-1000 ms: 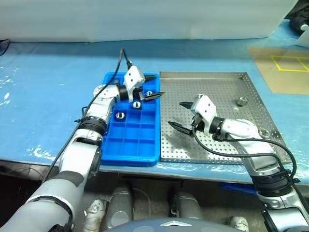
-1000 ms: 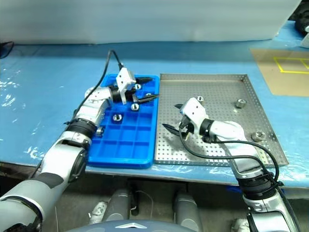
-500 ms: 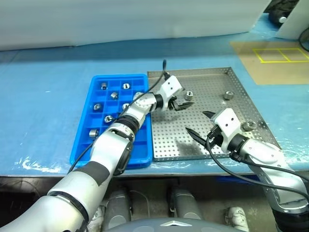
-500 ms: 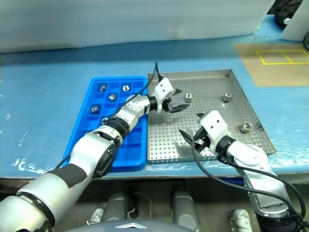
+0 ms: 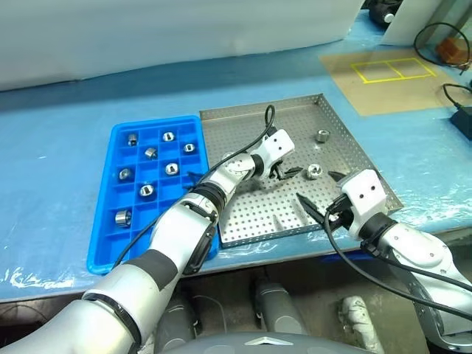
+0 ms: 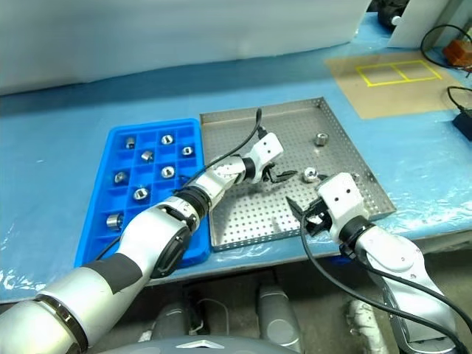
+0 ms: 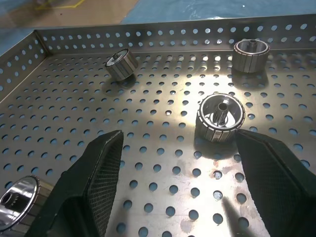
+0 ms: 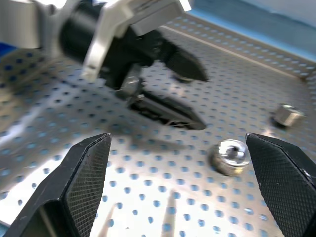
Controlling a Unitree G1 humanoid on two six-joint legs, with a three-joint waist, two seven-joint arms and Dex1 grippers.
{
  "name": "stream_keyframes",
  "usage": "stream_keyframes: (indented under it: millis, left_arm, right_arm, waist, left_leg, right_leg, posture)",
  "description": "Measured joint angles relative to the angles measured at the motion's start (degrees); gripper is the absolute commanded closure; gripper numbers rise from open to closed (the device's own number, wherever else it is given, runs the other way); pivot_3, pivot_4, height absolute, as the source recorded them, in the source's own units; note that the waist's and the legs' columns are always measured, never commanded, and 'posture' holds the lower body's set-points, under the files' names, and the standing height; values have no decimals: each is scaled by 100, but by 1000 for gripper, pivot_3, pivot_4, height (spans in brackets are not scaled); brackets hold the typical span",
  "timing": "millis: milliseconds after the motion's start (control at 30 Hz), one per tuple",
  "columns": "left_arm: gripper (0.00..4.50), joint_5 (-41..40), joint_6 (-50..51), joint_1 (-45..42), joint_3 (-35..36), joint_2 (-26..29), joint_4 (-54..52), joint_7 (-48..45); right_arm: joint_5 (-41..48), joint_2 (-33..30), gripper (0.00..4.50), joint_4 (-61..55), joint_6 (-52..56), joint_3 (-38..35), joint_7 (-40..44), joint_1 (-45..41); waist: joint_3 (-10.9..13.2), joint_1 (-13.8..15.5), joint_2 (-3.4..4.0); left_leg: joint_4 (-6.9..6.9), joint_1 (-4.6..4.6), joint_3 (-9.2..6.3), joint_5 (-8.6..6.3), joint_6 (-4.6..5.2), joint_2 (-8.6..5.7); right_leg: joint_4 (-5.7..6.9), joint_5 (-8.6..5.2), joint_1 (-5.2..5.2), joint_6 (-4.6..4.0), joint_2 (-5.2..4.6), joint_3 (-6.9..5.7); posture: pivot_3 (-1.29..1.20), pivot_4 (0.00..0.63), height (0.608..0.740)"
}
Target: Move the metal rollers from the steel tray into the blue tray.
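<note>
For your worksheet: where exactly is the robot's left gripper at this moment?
In the left eye view the left gripper hangs open over the middle of the steel tray, just left of a metal roller and right of the blue tray.

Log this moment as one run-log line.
left gripper: open, beside roller | right gripper: open, empty | steel tray: rollers remain | blue tray: partly filled

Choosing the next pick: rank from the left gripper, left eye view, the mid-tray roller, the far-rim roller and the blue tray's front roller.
1. Mid-tray roller, just right of the left gripper.
2. Far-rim roller, beyond it.
3. Front roller in the blue tray, far left.
</note>
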Motion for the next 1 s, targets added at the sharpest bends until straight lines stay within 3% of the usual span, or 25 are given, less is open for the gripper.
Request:
stream_keyframes:
  millis: [233, 567, 1000]
  left_arm:
    - [741, -148, -170, 12, 193, 17, -44, -397]
    - [741, 11, 5, 31, 146, -32, 13, 494]
    - [741, 148, 257, 37, 38, -49, 96, 812]
  right_arm:
    - [-5, 200, 0, 515, -206, -219, -139, -225]
    - [6, 274, 0, 318, -213, -208, -185, -34]
    - [-13, 454, 0, -428, 82, -281, -483, 705]
  waist:
    - [0, -98, 0]
    - [0, -163, 2]
    - [0, -723, 1]
  left_leg:
    - [17, -6, -3, -6, 10, -8]
    - [59, -14, -5, -29, 47, -7]
    - [81, -16, -13, -46, 68, -41]
  right_leg:
    - [3, 0, 3, 0, -9, -4]
    - [-1, -1, 22, 0, -18, -11]
    - [-13, -13, 39, 31, -42, -11]
  posture:
    - [-646, 150, 740]
    - [-768, 150, 740]
    - [-851, 150, 740]
